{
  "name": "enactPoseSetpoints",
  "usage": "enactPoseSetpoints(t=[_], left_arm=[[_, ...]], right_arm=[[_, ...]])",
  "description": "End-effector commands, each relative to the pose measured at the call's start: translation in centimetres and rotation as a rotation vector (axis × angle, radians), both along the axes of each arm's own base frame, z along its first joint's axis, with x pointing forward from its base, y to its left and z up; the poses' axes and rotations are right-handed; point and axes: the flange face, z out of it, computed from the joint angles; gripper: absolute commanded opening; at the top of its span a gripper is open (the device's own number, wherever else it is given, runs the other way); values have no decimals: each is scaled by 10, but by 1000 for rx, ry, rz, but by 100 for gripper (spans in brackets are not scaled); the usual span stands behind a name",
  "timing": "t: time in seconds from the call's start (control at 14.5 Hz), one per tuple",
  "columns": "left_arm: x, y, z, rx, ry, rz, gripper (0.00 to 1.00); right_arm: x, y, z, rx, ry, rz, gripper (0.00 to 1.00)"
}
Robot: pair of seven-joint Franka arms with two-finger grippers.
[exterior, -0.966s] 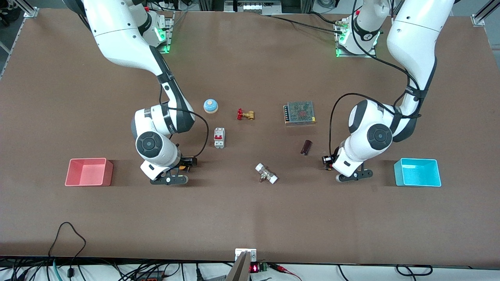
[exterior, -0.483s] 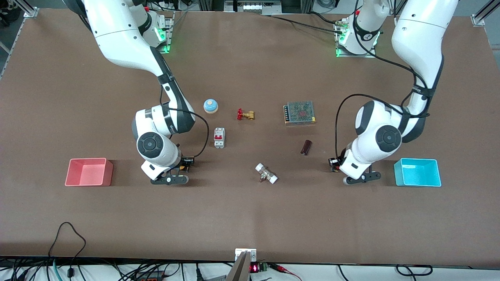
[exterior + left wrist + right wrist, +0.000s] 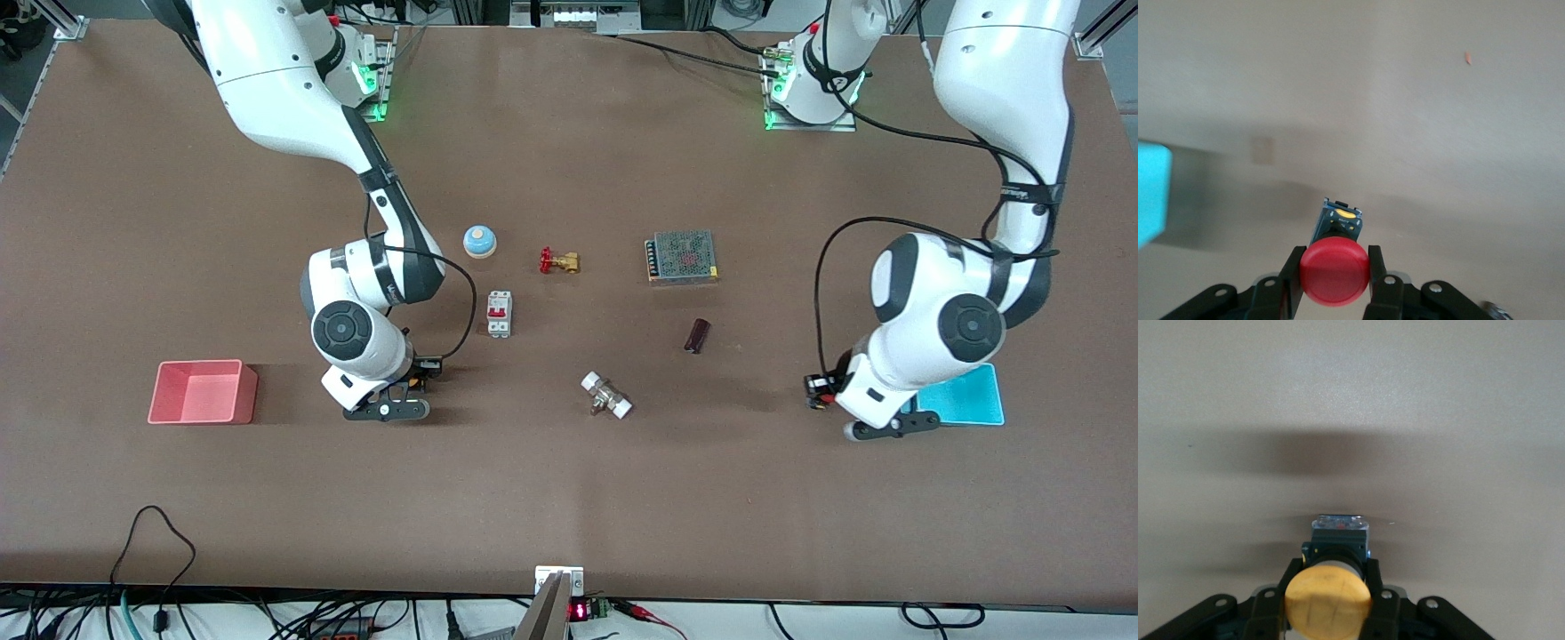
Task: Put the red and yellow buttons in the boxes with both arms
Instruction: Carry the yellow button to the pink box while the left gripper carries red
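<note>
**Both buttons gripped, boxes not yet filled**

The left gripper [image 3: 1335,267] clamps the red button [image 3: 1335,270] by its cap, held above the table just beside the cyan box [image 3: 965,396], apparently for a drop. The right gripper [image 3: 1328,597] pinches the yellow button [image 3: 1328,600] above bare table, well apart from the pink-red box [image 3: 203,392].
</note>
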Motion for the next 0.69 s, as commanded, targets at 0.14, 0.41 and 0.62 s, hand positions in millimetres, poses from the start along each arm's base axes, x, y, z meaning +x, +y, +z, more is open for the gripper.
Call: enactPoseSetpoints(t=[0.14, 0.41, 0.62], left_arm=[[16, 88, 34, 8, -22, -65, 29], [11, 145, 31, 9, -6, -137, 29], [6, 180, 27, 10, 1, -155, 29]], right_arm=[[23, -7, 47, 18, -61, -6, 35], [53, -111, 83, -30, -64, -44, 35], [68, -215, 100, -27, -69, -70, 35]])
